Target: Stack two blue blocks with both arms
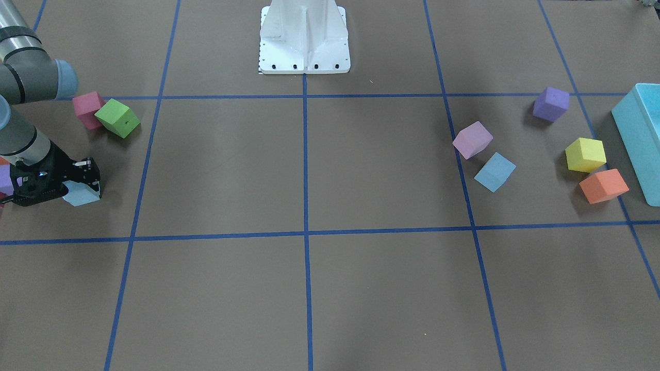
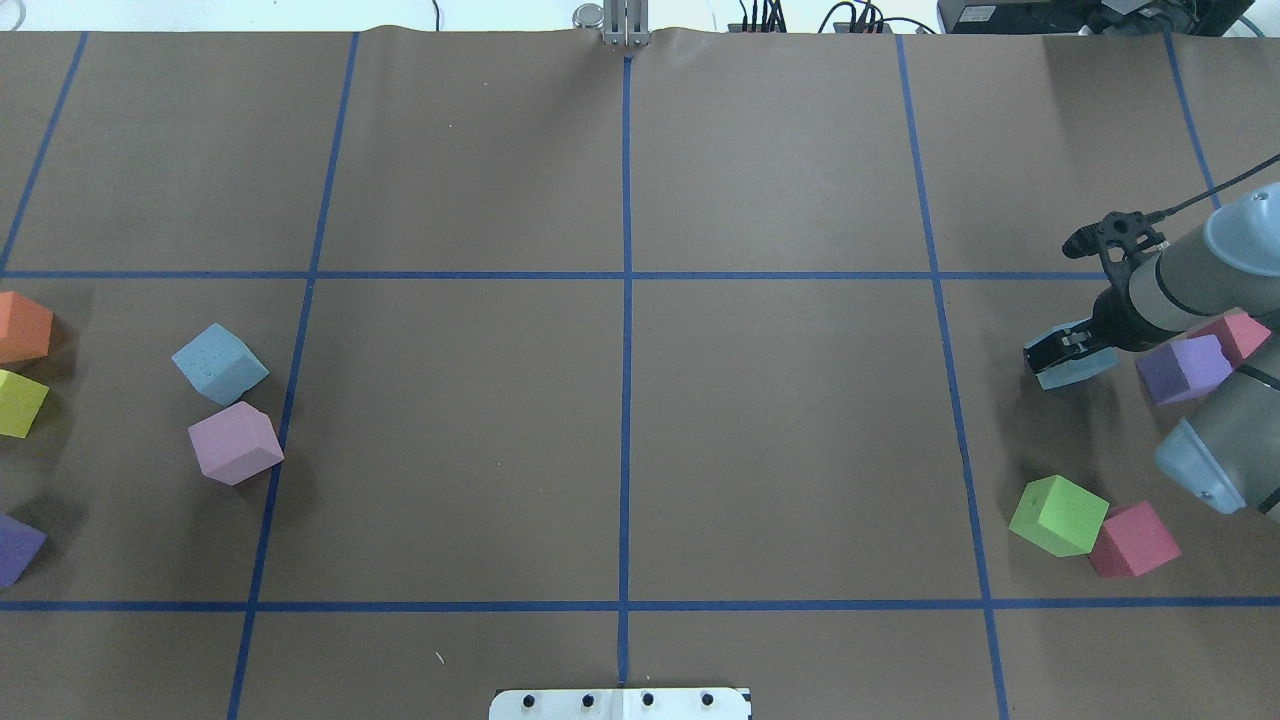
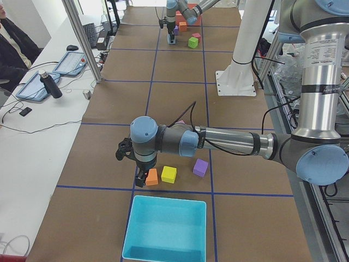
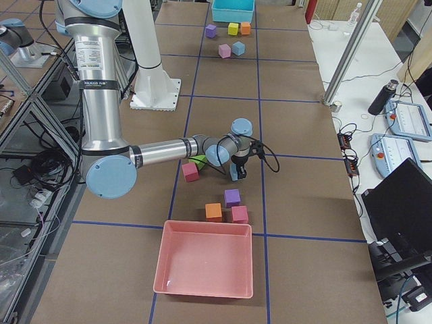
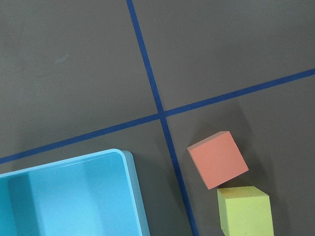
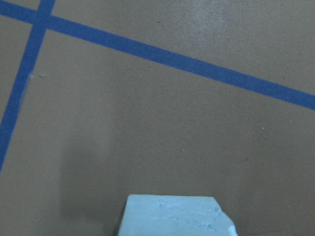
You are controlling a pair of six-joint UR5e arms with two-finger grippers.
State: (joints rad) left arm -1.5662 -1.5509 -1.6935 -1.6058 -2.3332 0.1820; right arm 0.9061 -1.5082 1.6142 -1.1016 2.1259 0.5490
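My right gripper (image 2: 1052, 352) is closing on a pale sky-blue block (image 2: 1080, 368) low over the table at its right end. It also shows at the left of the front-facing view (image 1: 82, 178), with the block (image 1: 81, 195) under the fingers. The right wrist view shows only the block's top (image 6: 172, 216). The second, speckled blue block (image 2: 219, 363) lies alone on the table's left side, next to a lilac cube (image 2: 236, 443). My left gripper (image 3: 142, 179) shows only in the exterior left view, by an orange cube (image 3: 152, 177). I cannot tell whether it is open or shut.
A teal bin (image 1: 639, 134) stands at the left end beside orange (image 1: 603, 185), yellow (image 1: 585, 154) and purple (image 1: 550, 103) cubes. Green (image 2: 1058, 515), red (image 2: 1134, 540) and purple (image 2: 1185, 368) cubes lie near my right arm. A pink bin (image 4: 202, 266) stands at the right end.
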